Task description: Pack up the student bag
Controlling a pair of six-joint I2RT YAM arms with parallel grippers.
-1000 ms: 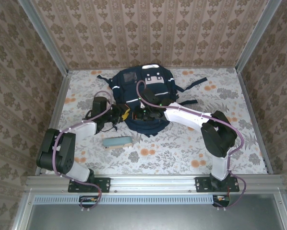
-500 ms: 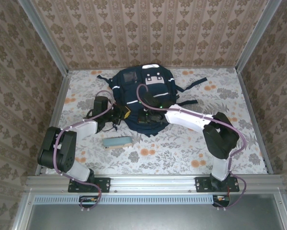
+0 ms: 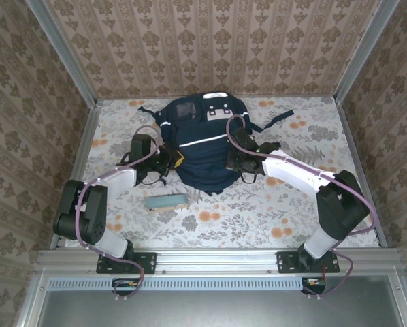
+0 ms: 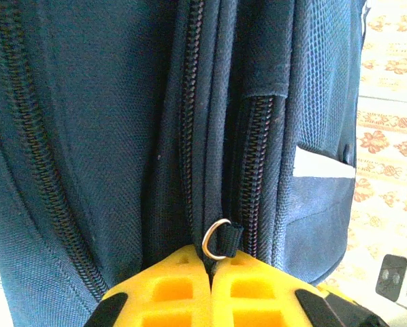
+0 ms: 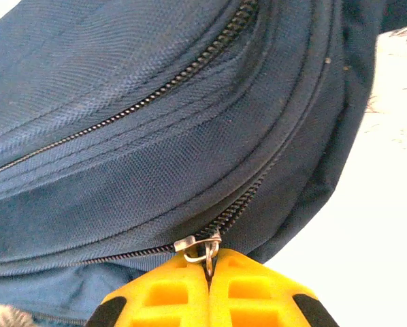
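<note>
The student bag (image 3: 200,146) lies in the far middle of the flowery table (image 3: 271,211). The left claw (image 4: 210,262) is at the bag's left side. Its yellow fingers (image 4: 176,286) are pressed tight together, and they pinch a little metal ring (image 4: 216,242) by a zipper. The right claw (image 5: 208,262) is at the bag's right side. It is closed tight too, and it pinches a silver zipper pull (image 5: 201,244). A flat teal box (image 3: 166,201) lies on the table, nearer than the bag and beside the left arm.
</note>
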